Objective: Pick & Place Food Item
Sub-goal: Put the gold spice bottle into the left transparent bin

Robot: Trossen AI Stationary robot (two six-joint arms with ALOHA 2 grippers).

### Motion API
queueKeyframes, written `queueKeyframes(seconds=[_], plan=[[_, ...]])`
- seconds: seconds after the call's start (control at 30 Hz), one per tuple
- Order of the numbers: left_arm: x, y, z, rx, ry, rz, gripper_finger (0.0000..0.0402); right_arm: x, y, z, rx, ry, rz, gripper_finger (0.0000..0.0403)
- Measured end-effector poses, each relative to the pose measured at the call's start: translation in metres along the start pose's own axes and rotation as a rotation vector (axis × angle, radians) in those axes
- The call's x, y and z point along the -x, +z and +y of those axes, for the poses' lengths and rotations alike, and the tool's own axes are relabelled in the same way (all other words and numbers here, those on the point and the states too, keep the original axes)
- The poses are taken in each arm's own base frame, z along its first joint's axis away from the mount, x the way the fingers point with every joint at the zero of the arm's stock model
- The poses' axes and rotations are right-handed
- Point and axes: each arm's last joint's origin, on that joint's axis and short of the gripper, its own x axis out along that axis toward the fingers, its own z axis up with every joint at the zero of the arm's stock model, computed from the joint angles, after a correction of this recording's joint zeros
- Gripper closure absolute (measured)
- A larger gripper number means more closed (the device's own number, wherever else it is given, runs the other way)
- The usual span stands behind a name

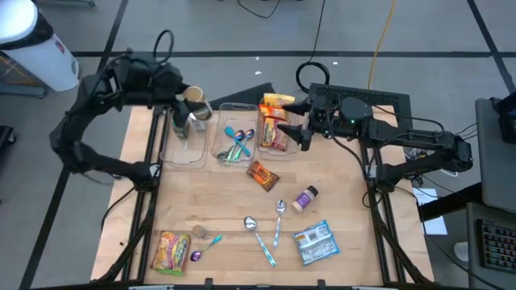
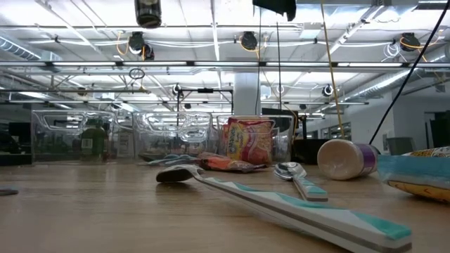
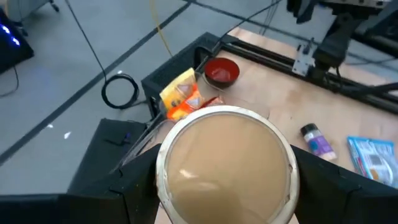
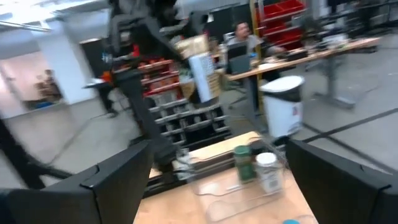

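Bright ceiling strip lights (image 2: 211, 65) glare over the wooden table (image 1: 226, 201); right wrist view motion-blurred, shadows soft and faint

You see pale matt wood table (image 1: 218, 201), clear glossy plastic bins (image 1: 239, 145), shiny metal spoons (image 1: 280, 209), crinkly foil packets (image 1: 172, 250).

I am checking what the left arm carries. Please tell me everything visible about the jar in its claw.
The jar is held in the left claw, above the leftmost clear bin at the table's far side. Its round tan lid has a pale rim, and the dark fingers press it from both sides. The body below looks dark or transparent; its contents are unclear.
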Motion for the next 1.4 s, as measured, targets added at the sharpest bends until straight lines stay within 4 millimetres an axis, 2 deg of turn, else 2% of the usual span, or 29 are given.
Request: queueKeyframes(seconds=[0.2, 0.4, 0.53, 0.67, 0.87, 1.03, 1.4], plan=[[-0.016, -0.054, 0.006, 0.119, -0.003, -0.045, 0.0123, 0.000, 0.000, -0.001, 0.010, -0.030, -0.008, 0.0039], [-0.040, -0.113, 0.011, 0.247, 0.020, 0.057, 0.0123, 0.000, 0.000, -0.002, 0.007, -0.064, -0.016, 0.0039], [-0.052, -0.146, 0.015, 0.305, 0.098, 0.113, 0.0123, 0.000, 0.000, -0.003, 0.004, -0.092, -0.022, 0.0039], [-0.059, -0.175, 0.020, 0.366, 0.252, 0.126, 0.0123, 0.000, 0.000, -0.003, -0.005, -0.103, -0.025, 0.0039], [-0.063, -0.195, 0.024, 0.464, 0.379, 0.032, 0.0123, 0.000, 0.000, -0.003, -0.005, -0.104, -0.025, 0.0039], [-0.074, -0.209, 0.024, 0.517, 0.495, 0.010, 0.0123, 0.000, 0.000, -0.003, -0.003, -0.105, -0.022, 0.0039], [-0.094, -0.237, 0.023, 0.593, 0.625, 0.002, 0.0123, 0.000, -0.001, -0.006, 0.000, -0.186, -0.021, 0.0039]])
